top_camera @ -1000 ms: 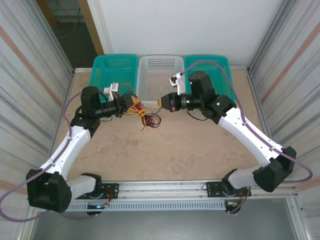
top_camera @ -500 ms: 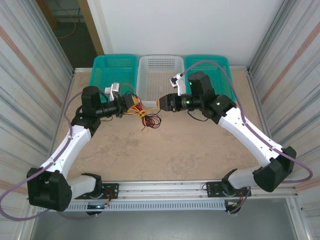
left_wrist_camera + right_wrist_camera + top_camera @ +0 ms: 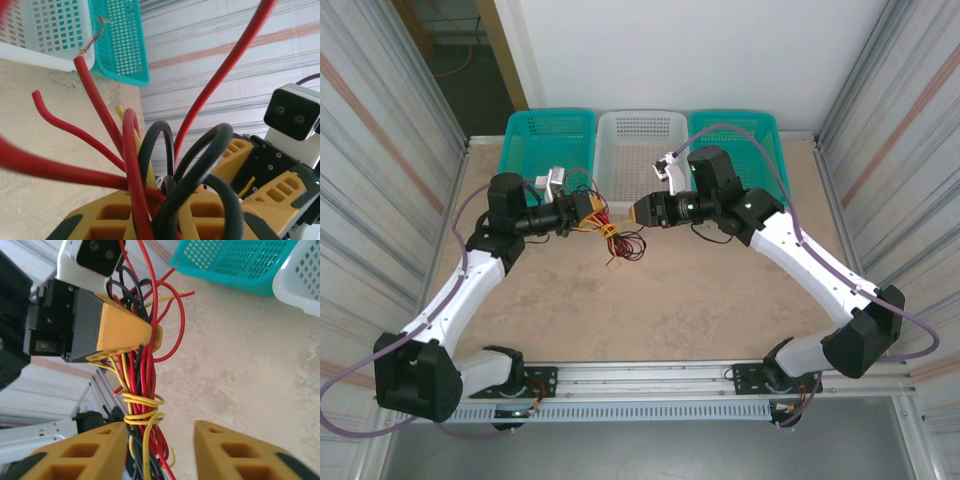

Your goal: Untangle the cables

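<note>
Beige tabletop (image 3: pixel 700 290), left jaws clenched on tangled cables (image 3: pixel 608 230), right jaws parted around their trailing strands, not gripping.

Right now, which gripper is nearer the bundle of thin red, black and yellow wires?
Left. The left gripper is clamped on the wire bundle, touching it. The right gripper is open, facing the bundle from the other side, not gripping it.
</note>
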Controlling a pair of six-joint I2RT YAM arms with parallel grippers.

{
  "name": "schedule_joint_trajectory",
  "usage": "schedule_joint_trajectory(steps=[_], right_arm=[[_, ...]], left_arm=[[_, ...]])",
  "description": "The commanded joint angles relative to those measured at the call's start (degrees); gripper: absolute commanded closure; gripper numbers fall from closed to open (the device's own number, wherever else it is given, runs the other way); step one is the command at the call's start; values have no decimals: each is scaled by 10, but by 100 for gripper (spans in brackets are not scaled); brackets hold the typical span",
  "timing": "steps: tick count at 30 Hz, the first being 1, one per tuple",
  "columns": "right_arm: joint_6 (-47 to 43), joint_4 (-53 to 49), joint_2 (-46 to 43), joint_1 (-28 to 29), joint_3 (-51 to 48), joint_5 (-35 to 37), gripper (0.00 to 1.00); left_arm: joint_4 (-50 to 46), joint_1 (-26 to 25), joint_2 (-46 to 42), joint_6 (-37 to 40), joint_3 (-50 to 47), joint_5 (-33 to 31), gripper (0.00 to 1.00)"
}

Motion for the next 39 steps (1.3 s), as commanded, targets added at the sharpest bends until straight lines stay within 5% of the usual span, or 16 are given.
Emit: schedule_joint_trajectory(steps=[1, 6, 13, 18, 24, 33, 39], right_arm=[[-8, -11, 5, 5, 6, -10, 59], [-7, -6, -9, 5, -6, 5, 78], [-12, -27, -25, -2, -9, 8, 61], [-15, -40, -44, -4, -20, 11, 68], [-12, -40, -39, -4, -28, 2, 58], [-15, -31, -26, -3, -18, -8, 98], [-21, -30, -34, -14, 10, -14, 100]], left_arm=[[35, -3, 3, 0, 11, 14, 100], [27, -3, 7, 10, 16, 16, 100], [8, -2, 16, 27, 25, 13, 100], [12, -2, 22, 24, 25, 14, 100], [28, -3, 24, 12, 28, 18, 100], [16, -5, 19, 26, 34, 18, 100], [-49, -25, 17, 90, 50, -1, 100]])
